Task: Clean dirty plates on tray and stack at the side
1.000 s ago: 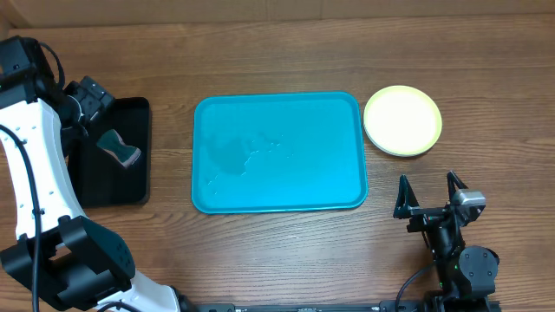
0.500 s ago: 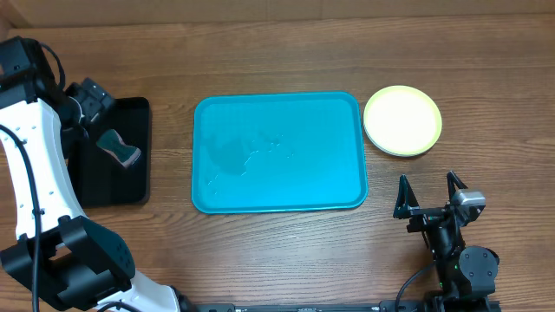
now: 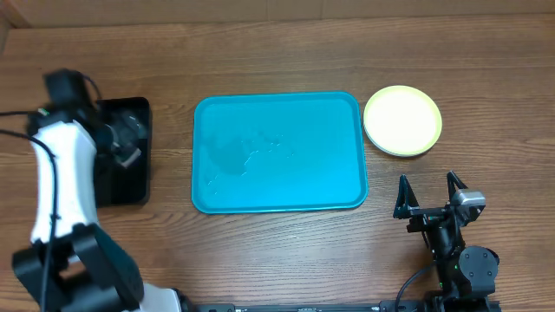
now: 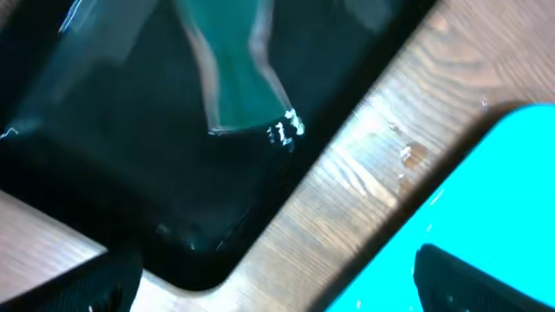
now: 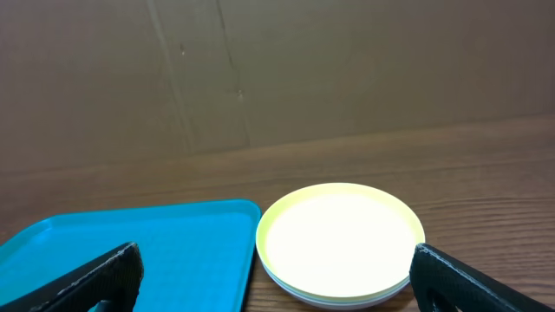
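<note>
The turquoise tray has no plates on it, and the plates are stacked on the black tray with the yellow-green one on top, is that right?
Not the black tray: the overhead view shows the plates stacked on the table at the other side of the turquoise tray. That tray holds no plates, and yellow-green is on top.
</note>
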